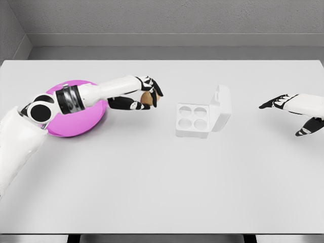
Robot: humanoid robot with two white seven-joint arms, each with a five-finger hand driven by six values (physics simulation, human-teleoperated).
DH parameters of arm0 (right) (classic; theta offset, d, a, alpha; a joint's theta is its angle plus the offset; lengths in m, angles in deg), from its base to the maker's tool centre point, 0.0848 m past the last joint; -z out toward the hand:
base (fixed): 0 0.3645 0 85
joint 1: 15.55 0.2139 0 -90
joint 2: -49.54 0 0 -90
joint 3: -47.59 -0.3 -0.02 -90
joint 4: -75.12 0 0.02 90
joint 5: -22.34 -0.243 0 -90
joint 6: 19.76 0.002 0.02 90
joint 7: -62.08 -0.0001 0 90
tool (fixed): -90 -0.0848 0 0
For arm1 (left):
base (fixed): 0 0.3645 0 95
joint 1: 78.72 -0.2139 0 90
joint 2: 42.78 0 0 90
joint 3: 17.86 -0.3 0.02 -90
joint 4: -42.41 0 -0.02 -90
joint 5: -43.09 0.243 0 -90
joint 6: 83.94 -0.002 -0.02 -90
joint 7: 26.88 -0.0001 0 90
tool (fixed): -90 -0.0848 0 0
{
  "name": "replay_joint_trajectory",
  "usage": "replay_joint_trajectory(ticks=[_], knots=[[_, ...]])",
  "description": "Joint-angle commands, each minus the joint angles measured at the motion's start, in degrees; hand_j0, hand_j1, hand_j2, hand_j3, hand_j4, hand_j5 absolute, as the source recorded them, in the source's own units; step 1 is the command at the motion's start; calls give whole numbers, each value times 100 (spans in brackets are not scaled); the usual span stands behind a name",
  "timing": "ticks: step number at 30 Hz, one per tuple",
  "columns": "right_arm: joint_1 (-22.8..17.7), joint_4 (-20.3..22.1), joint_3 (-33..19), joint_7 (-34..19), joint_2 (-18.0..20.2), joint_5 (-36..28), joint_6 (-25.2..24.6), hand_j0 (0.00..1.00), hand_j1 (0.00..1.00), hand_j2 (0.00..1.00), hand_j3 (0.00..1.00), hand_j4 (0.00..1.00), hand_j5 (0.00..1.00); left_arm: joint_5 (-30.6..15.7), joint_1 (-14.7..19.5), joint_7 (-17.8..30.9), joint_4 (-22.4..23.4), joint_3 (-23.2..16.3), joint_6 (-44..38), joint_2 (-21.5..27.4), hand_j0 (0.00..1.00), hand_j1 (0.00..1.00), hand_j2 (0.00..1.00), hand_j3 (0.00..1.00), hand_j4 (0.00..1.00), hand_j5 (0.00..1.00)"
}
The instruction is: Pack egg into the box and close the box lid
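Observation:
A brown egg sits inside my left hand, whose fingers curl around it just above the table, between the pink plate and the box. The white egg box stands a little right of the hand, with several round empty wells showing. Its lid is tilted open on the right side. My right hand hovers at the right edge, fingers spread, holding nothing.
A pink round plate lies at the left, partly covered by my left forearm. The white table stretches wide toward the front edge. A grey wall runs behind the table.

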Motion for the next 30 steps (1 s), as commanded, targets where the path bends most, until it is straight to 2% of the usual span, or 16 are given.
replay_joint_trajectory(ticks=[1,10,18,22,30], knots=[[0,2,-3,2,19,-33,-14,100,100,100,100,100,100,-260,0,-7,2,-4,-19,-108,39,39,39,39,39,39],[0,2,-3,2,19,-33,-14,100,100,100,100,100,100,-884,-18,-7,134,22,-19,-636,39,39,39,39,39,39],[0,-7,-3,2,19,-33,-14,100,100,100,100,100,100,-893,-123,-7,143,-21,-19,-1049,38,38,38,38,38,38],[0,-7,-3,2,19,-33,-14,100,100,100,100,100,100,-902,-202,-7,406,-22,-19,-1330,36,36,36,36,36,36],[9,-7,-3,2,19,-33,-22,100,100,100,100,100,100,-1596,-237,-7,740,-30,-19,-1559,36,36,36,36,36,36]])
